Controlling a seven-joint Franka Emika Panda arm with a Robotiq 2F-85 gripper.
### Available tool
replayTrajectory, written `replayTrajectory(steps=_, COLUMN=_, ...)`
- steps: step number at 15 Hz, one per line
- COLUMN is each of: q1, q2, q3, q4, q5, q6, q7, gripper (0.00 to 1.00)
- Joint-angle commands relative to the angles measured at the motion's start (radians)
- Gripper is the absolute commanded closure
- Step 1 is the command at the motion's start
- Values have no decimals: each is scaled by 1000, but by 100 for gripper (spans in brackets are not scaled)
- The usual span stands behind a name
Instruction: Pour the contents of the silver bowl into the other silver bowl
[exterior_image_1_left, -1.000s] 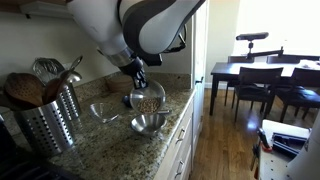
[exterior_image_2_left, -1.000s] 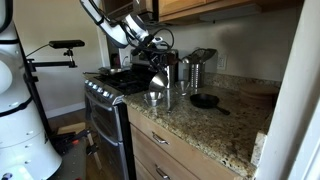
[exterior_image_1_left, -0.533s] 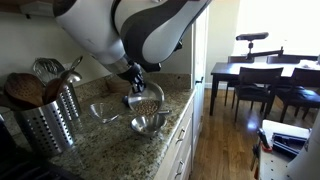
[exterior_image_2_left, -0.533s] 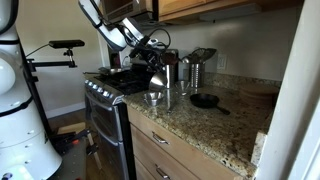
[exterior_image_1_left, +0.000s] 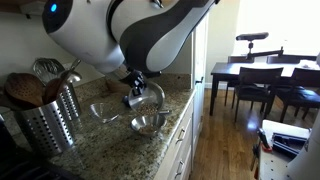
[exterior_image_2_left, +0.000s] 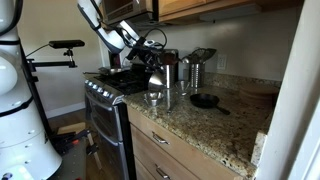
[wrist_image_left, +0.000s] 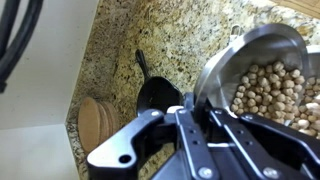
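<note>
My gripper (exterior_image_1_left: 134, 90) is shut on the rim of the silver bowl (exterior_image_1_left: 147, 97) and holds it tilted above the counter. In the wrist view the jaws (wrist_image_left: 183, 112) pinch the rim of this bowl (wrist_image_left: 225, 70), which holds several chickpeas (wrist_image_left: 268, 90). The other silver bowl (exterior_image_1_left: 150, 124) sits on the granite counter just under the held bowl, near the counter's front edge. It also shows in an exterior view (exterior_image_2_left: 155, 99), with my gripper (exterior_image_2_left: 150, 64) above it.
A paler greyish bowl (exterior_image_1_left: 104, 112) stands beside the lower bowl. A steel utensil holder (exterior_image_1_left: 47, 122) with wooden spoons is further along the granite counter (exterior_image_1_left: 115, 150). A small dark pan (exterior_image_2_left: 204, 100) (wrist_image_left: 157, 97) and a wooden disc (wrist_image_left: 95, 122) lie nearby. The stove (exterior_image_2_left: 105, 85) adjoins the counter.
The wrist has turned and the held bowl has tilted further, shifting slightly along the counter above the lower bowl. The jaws have stayed shut on its rim.
</note>
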Motion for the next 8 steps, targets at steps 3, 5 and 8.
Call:
replayTrajectory(steps=3, q1=29, q2=-10, q3=14, q4=-32, q5=-38, q6=-70, q7=70, gripper=92)
replayTrajectory(steps=5, q1=37, q2=-14, q3=19, q4=-43, q5=-41, q6=-87, q7=90, gripper=92)
replayTrajectory(steps=8, q1=49, q2=-18, q3=30, q4=-56, q5=-57, q6=-121, q7=121, gripper=92)
